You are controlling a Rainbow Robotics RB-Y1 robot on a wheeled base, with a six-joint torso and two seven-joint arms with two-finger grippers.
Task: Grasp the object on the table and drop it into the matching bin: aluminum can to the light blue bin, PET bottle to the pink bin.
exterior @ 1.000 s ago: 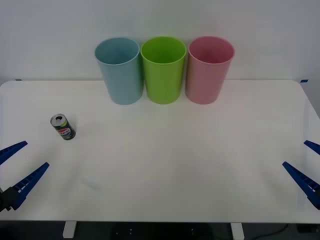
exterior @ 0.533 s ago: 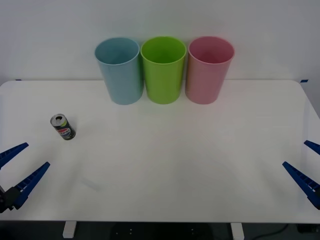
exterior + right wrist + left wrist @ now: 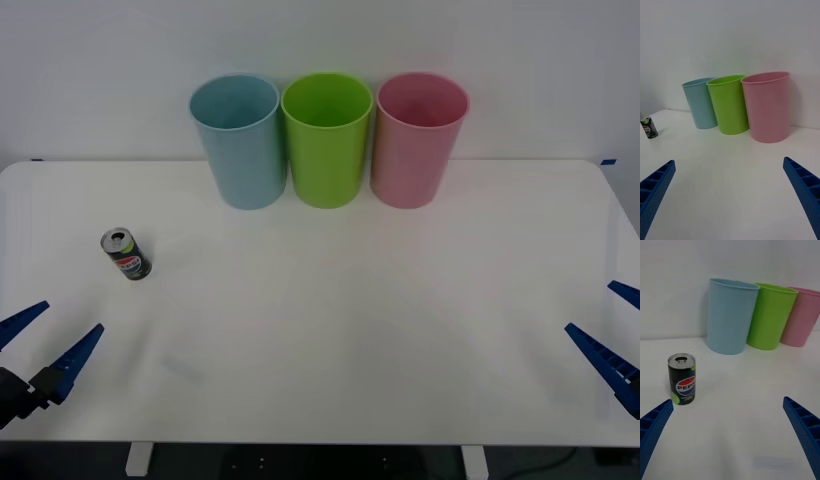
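table (image 3: 330, 330): white, three bins at back
aluminum can (image 3: 126, 253): upright, left side
left gripper (image 3: 40, 345): spread, near can
right gripper (image 3: 612, 340): spread, right edge

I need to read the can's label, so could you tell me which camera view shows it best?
The left wrist view: the aluminum can stands upright and close, its label facing the camera. The front view shows it small on the table's left side; the right wrist view shows it tiny at the picture's edge.
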